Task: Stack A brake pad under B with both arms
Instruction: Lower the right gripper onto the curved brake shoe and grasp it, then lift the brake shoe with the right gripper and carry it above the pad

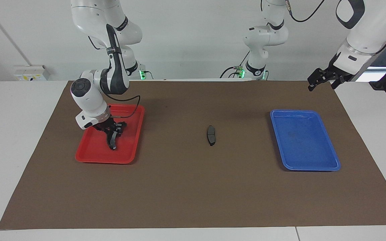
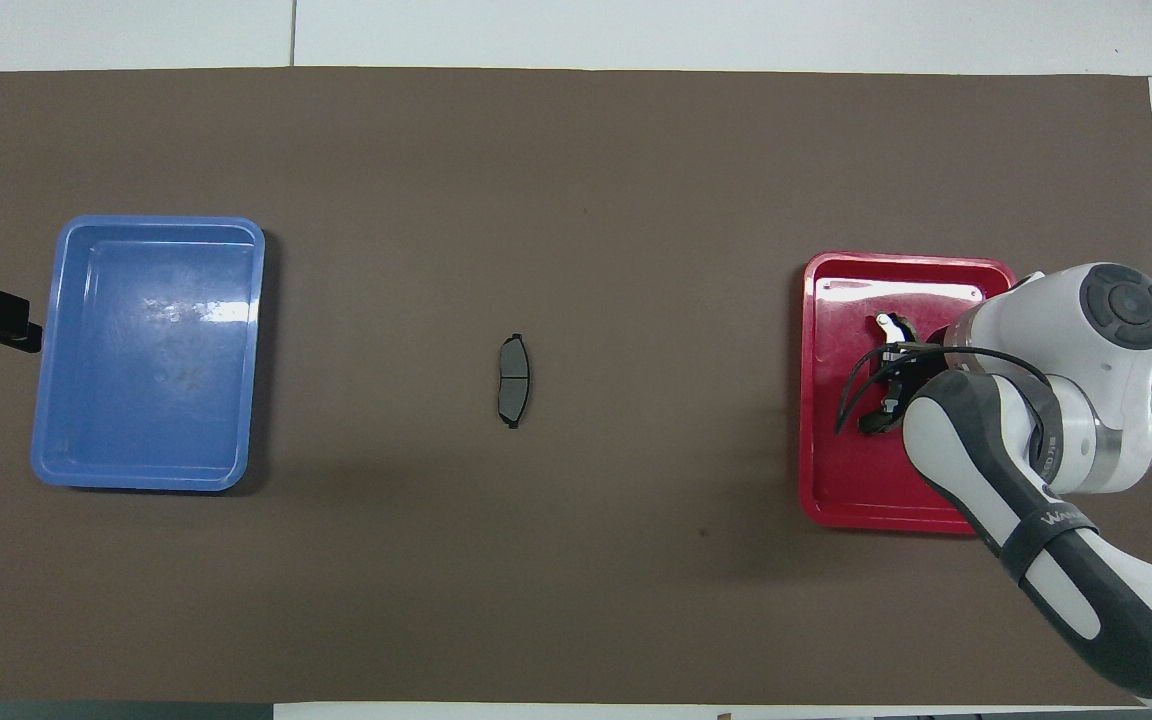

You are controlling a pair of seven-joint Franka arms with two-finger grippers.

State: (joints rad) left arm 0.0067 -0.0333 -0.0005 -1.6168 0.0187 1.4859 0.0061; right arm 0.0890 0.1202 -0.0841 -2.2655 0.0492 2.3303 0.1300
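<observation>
The A brake pad [image 1: 211,135], short and dark grey with a groove across its middle, lies flat on the brown mat midway between the two trays; it also shows in the overhead view [image 2: 513,381]. B [image 1: 112,142], the thin black crescent, is in the red tray [image 1: 94,156]. My right gripper [image 1: 112,131] is down in the red tray right at B, partly covering it [image 2: 888,388]. My left gripper [image 1: 320,83] waits open and empty, raised beside the blue tray [image 1: 327,166].
The blue tray [image 2: 48,420] holds nothing and lies at the left arm's end of the mat. The red tray [image 2: 826,500] lies at the right arm's end. The brown mat [image 1: 193,194] covers most of the white table.
</observation>
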